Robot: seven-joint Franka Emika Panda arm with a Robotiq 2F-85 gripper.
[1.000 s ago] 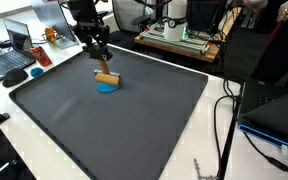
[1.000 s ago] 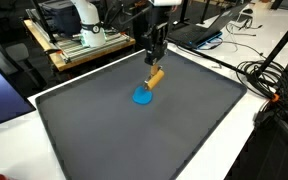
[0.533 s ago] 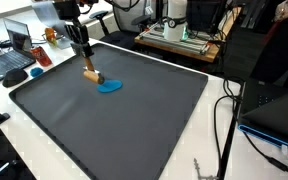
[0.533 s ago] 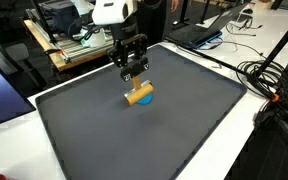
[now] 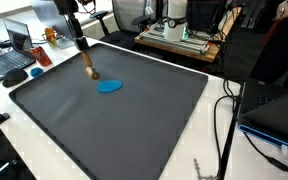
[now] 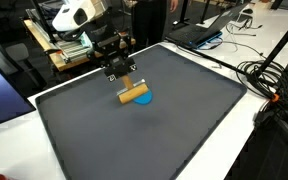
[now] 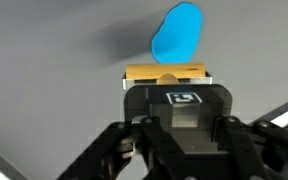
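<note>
Movement first: in an exterior view, your claw (image 5: pixel 80 42) had swung sideways off the blue disc (image 5: pixel 110 86) within the last second, carrying the wooden roller (image 5: pixel 90 70) toward the mat's (image 5: pixel 134 130) edge. You had the fingers clamped on the roller's upper end, so it hung tilted. Whether its lower tip touched the mat could not be told. The disc had stayed where it lay, now just beside the roller rather than under it. By the look of it, you had brought the roller cleanly away. A laptop (image 5: pixel 14 50) sat off the mat behind the arm and cables (image 5: pixel 229 120) trailed on the far side, neither near your claw.

In an exterior view, the claw (image 6: pixel 125 82) held the roller (image 6: pixel 134 96) low over the mat (image 6: pixel 114 140), and the roller partly hid the disc (image 6: pixel 148 99). More cables (image 6: pixel 269 75) lay well apart.

In the wrist view, your claw (image 7: pixel 169 88) was closed on the roller (image 7: pixel 165 74), with the disc (image 7: pixel 177 32) further out on the mat (image 7: pixel 44 60). Nothing stood between them.
</note>
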